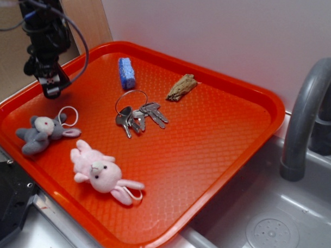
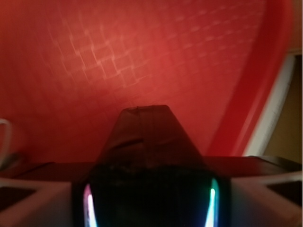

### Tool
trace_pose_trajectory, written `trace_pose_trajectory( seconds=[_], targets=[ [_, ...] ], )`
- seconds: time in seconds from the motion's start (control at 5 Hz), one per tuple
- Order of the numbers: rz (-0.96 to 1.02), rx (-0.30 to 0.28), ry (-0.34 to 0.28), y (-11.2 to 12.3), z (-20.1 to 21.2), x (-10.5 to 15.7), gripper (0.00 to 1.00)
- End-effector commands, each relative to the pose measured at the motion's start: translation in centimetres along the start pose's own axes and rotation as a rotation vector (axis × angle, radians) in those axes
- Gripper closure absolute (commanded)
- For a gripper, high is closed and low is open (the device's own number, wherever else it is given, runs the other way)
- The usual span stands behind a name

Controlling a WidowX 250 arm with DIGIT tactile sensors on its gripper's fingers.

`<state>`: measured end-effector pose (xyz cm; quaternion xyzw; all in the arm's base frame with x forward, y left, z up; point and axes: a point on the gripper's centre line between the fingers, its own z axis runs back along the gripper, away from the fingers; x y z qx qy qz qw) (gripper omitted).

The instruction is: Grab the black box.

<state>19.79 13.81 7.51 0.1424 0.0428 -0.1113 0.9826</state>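
The black box [image 2: 147, 142], a small matte wedge-shaped block, fills the space between my fingers in the wrist view, narrow end pointing away from the camera. My gripper [image 2: 150, 201] is shut on it, with lit strips glowing along both inner finger edges. In the exterior view my gripper [image 1: 51, 89] hangs over the back-left part of the red tray [image 1: 235, 159], close to its rim. There the dark box between the fingers is hard to tell from the gripper itself. Whether the box touches the tray cannot be told.
On the tray lie a blue block [image 1: 126, 72], a bunch of keys [image 1: 134, 115], a brown scrap [image 1: 181, 87], a grey plush [image 1: 42, 133] with a white ring [image 1: 68, 115] and a pink plush [image 1: 101, 171]. A grey faucet [image 1: 309, 115] and sink stand right. A black machine body [image 1: 5, 200] sits bottom left.
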Motion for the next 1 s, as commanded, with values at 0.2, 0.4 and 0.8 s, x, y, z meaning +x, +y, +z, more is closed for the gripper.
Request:
trace_pose_trajectory(
  seconds=[0.2, 0.4, 0.8],
  targets=[
    [0.377, -0.084, -0.07, -7.6, 11.8, 5.1, 1.0],
    [0.415, -0.152, -0.098, -8.1, 15.6, 5.0, 1.0],
    [0.455, -0.189, -0.174, -6.3, 19.2, 3.4, 1.0]
  ],
)
